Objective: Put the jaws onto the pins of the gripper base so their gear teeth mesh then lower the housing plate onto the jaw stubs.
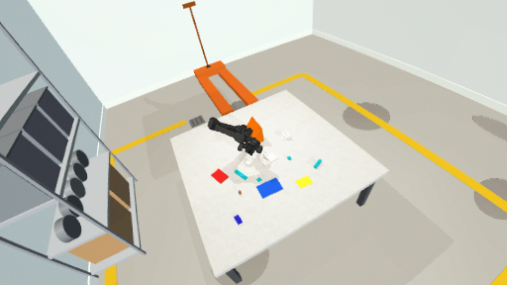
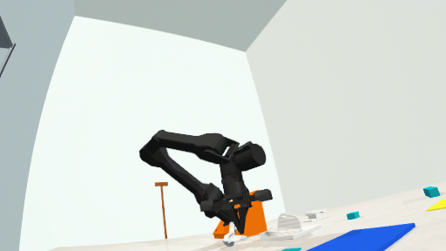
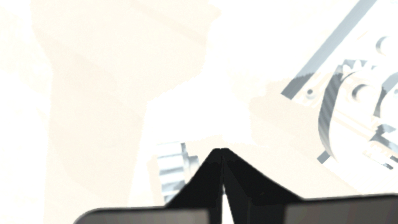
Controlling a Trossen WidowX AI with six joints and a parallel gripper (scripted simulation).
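One jaw point(image 3: 345, 125) point(image 2: 289, 222) on the base point(image 3: 325, 50) point(image 1: 271, 158) point(image 2: 305, 232) points its teeth toward wrist-view top.

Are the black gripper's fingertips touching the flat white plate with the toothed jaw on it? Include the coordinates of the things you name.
Apart. The wrist view shows pale tabletop between the black gripper point(image 1: 255, 150) point(image 2: 242, 231) point(image 3: 221, 149) tips and the flat white plate point(image 1: 270, 158) point(image 2: 289, 234) point(image 3: 350, 50).

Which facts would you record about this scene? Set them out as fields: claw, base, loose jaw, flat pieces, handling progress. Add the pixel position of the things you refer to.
claw: shut, nothing between its fingers point(image 1: 254, 149) point(image 2: 242, 231)
gripper base: white plate point(image 1: 269, 157) point(image 2: 300, 231), one geared jaw point(image 3: 342, 112) on it
loose jaw: white, toothed point(image 3: 171, 170), lying on the tabletop point(image 1: 198, 208) beside the base
flat pieces: red square point(image 1: 220, 176), blue rectangle point(image 1: 269, 188) point(image 2: 370, 237), yellow rectangle point(image 1: 304, 182) point(image 2: 437, 205)
progress: second jaw not yet on the base
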